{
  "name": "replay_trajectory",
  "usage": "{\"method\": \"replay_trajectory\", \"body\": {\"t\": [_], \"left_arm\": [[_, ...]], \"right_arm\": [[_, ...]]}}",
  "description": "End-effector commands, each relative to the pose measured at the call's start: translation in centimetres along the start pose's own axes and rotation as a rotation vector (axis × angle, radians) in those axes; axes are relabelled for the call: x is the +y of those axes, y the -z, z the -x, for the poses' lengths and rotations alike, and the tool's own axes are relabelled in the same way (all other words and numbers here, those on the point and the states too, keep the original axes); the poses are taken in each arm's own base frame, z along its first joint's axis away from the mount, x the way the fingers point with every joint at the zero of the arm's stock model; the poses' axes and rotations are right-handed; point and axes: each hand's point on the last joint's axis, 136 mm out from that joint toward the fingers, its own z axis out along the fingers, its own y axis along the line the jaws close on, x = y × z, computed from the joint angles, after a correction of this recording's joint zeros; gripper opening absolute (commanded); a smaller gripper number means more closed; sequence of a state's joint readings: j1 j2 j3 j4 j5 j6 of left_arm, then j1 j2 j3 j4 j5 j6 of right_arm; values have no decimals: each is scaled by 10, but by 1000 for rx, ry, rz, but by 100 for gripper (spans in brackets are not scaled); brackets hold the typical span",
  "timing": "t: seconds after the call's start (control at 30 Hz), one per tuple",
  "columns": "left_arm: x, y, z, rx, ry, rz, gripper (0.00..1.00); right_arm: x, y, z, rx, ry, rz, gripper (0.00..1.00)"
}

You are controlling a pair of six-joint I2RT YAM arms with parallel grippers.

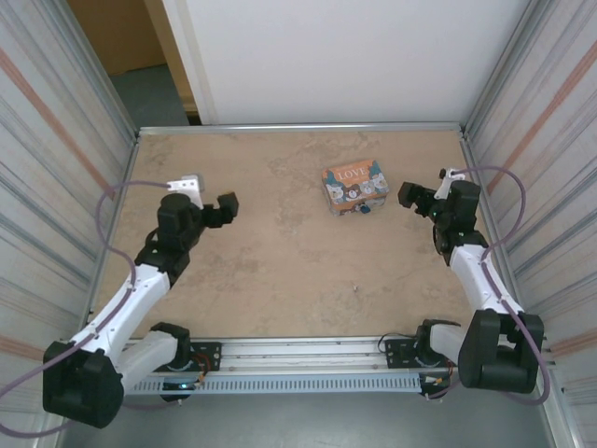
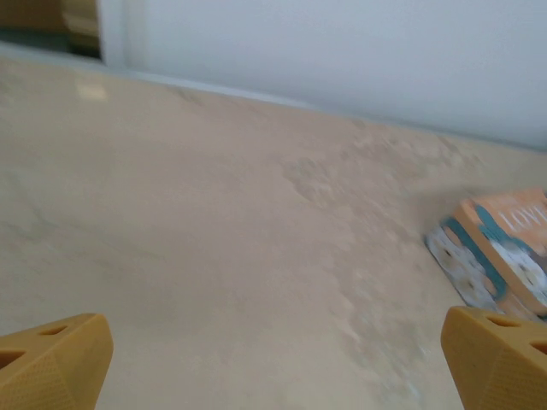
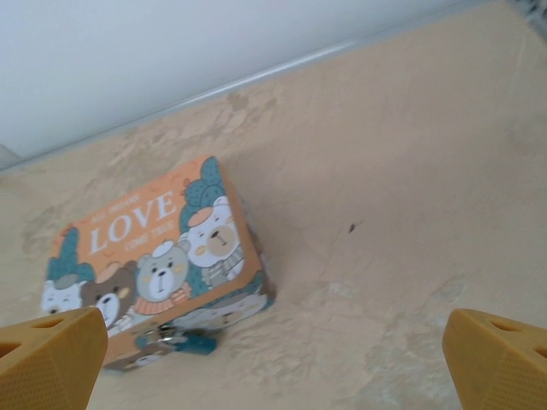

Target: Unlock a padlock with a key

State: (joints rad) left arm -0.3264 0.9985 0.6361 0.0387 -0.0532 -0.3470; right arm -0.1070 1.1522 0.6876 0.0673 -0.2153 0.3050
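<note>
The table (image 1: 280, 261) holds the box (image 3: 154, 252). The left claw (image 2: 273, 367) is open wide, well to the left of the box. The right claw (image 3: 273, 359) is open wide, near the box's right. The tiny padlock (image 3: 195, 344) touches the box's front.

We see a beige, marble-patterned surface (image 1: 280, 271) closed at its far edge by a plain white panel (image 1: 345, 56). Ribbed grey walls (image 1: 56, 140) with thin orange stripes run along its left and right edges. Past the far left corner we make out grey floor (image 1: 154, 93) and an orange-brown board (image 1: 117, 33); the light is soft and even.
</note>
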Motion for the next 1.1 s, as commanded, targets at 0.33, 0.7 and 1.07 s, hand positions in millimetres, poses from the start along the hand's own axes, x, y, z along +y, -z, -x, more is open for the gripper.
{"method": "replay_trajectory", "body": {"t": [0.33,0.7,1.07], "left_arm": [[-124,-62,-54,274,101,-195,99],[-197,-130,-70,364,168,-360,99],[-233,-172,-87,444,228,-449,99]], "right_arm": [[30,-52,-13,270,-172,210,99],[31,-101,-19,339,-179,262,99],[46,-137,-32,418,-132,318,99]]}}
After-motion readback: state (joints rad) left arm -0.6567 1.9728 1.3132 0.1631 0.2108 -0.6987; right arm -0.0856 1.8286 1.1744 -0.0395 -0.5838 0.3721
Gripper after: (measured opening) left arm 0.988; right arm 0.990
